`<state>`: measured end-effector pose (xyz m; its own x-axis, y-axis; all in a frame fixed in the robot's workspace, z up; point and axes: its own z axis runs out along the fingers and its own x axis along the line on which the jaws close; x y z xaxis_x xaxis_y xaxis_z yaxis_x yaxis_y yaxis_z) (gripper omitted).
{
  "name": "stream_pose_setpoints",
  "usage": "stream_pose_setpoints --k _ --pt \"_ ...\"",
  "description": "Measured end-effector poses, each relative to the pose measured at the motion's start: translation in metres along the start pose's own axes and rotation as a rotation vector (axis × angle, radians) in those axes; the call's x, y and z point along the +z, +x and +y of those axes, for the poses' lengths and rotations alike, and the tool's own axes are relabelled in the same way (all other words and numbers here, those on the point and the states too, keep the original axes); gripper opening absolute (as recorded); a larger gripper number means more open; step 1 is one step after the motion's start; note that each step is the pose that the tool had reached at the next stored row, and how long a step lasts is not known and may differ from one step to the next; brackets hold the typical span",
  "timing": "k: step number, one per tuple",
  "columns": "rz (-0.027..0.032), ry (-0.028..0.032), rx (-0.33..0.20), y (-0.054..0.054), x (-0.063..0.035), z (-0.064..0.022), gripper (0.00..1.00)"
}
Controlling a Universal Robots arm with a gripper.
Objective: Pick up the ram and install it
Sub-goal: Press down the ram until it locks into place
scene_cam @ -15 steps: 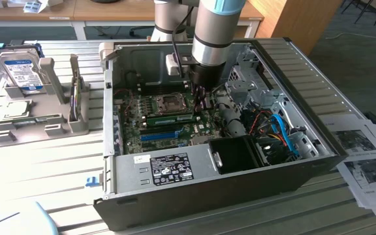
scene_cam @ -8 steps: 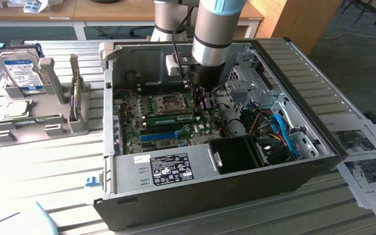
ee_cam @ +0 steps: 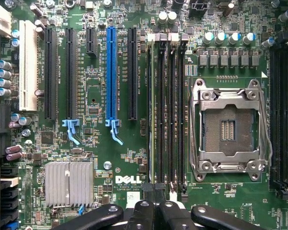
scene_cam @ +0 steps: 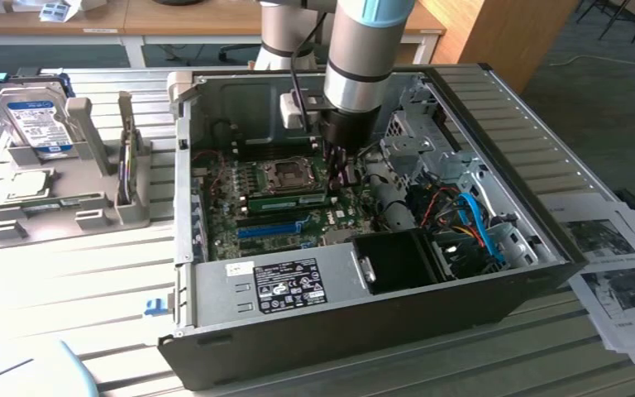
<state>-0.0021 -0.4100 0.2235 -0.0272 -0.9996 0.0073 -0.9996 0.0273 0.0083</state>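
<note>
One ram [scene_cam: 288, 200] stick sits seated in a motherboard slot inside the open computer case [scene_cam: 494, 124], exterior view, just below the gripper [scene_cam: 340, 157]. Wrist view: fingers [ee_cam: 143, 215] pressed together above memory slots [ee_cam: 165, 110].

An open computer case [scene_cam: 295, 285] lies on the slatted worktop [scene_cam: 64, 281]. A hard drive [scene_cam: 33, 122] stands in a grey rack [scene_cam: 69, 217] at nine o'clock; printed sheets [scene_cam: 621, 273] lie at four o'clock.
</note>
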Motion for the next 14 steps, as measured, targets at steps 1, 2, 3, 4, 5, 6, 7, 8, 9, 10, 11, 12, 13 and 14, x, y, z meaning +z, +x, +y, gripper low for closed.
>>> stream_pose_setpoints --k 1,2,3,4,5,6,7,8,9,10,11,12,13,14 --pt "0.0003 -0.0001 0.000 0.0000 0.0001 0.0000 0.09" --pt "0.0004 -0.0002 0.000 0.0000 0.0002 0.0000 0.09" --pt "0.0003 -0.0002 0.000 0.0000 0.0003 0.0000 0.09" --pt "0.0003 -0.0002 0.000 0.0000 0.0003 0.0000 0.09" --pt "0.0001 -0.0001 0.000 0.0000 0.0004 0.0000 0.09" --pt "0.0000 0.0000 0.000 0.0000 0.0004 0.0000 0.09" --pt "-0.0005 0.0000 0.000 0.0000 0.0007 0.0000 0.09" --pt "-0.0007 0.0000 0.000 0.0000 0.0011 0.0000 0.09" --pt "-0.0005 -0.0001 0.000 0.0000 0.0012 0.0000 0.09" --pt "-0.0004 -0.0002 0.000 0.0000 0.0012 0.0000 0.09" --pt "-0.0004 -0.0002 0.000 0.0000 0.0012 0.0000 0.09" --pt "-0.0004 -0.0002 0.000 0.0000 0.0012 0.0000 0.09" --pt "-0.0007 -0.0001 0.000 0.0000 0.0013 0.0000 0.09" --pt "-0.0007 -0.0001 0.000 0.0000 0.0013 0.0000 0.09"
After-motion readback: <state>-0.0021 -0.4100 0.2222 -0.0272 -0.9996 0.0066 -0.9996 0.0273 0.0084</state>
